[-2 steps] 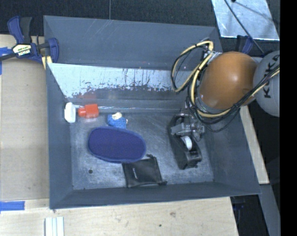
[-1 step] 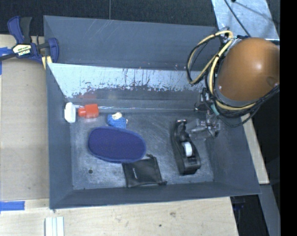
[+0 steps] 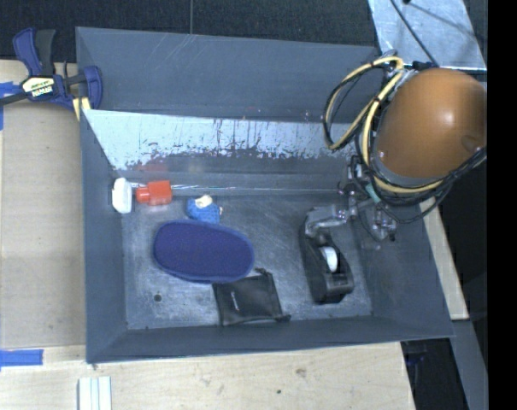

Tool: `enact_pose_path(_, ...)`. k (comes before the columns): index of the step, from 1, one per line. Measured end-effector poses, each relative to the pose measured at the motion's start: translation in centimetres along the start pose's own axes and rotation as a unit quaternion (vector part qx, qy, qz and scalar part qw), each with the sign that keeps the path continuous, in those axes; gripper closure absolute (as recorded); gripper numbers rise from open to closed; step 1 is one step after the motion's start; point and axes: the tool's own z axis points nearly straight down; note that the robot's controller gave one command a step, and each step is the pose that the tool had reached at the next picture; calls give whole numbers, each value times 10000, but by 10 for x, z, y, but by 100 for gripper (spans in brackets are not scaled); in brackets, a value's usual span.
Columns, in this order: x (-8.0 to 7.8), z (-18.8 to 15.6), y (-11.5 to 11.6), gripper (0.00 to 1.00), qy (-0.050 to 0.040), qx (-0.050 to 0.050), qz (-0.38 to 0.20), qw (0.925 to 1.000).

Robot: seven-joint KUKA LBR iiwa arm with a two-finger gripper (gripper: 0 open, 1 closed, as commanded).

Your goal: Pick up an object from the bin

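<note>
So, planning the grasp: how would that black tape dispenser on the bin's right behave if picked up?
The black tape dispenser looks like moulded plastic, so it is probably stiff. It lies long and low, so it is unlikely to roll. Its smooth, dark shell might slip.

Even overhead light, moderately bright, falls on the grey bin [image 3: 104, 254]. Its rear wall takes the strongest glare, a pale washed band w/ dark streaks along the lower edge. Bin floor sits dimmer, esp. toward the near wall. Orange cover [image 3: 429, 122] on the wrist carries a broad soft sheen, no hard hotspot. Blue oval pad [image 3: 202, 252] throws a thin soft shadow at its near edge; black pouch [image 3: 249, 297] reads almost flat dark. Counter [image 3: 36, 229] at left is bright; bkgd above the bin is near black.
</note>
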Motion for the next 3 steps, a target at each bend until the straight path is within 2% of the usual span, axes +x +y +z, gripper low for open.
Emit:
enact_pose_path(1,-4,92,-29,0,-10,-9,-1902,9817)
enact_pose_path(2,-7,90,-30,100,-38,-2,-1885,9821)
enact_pose_path(3,-10,-51,-13,100,-2,24,-1977,9802)
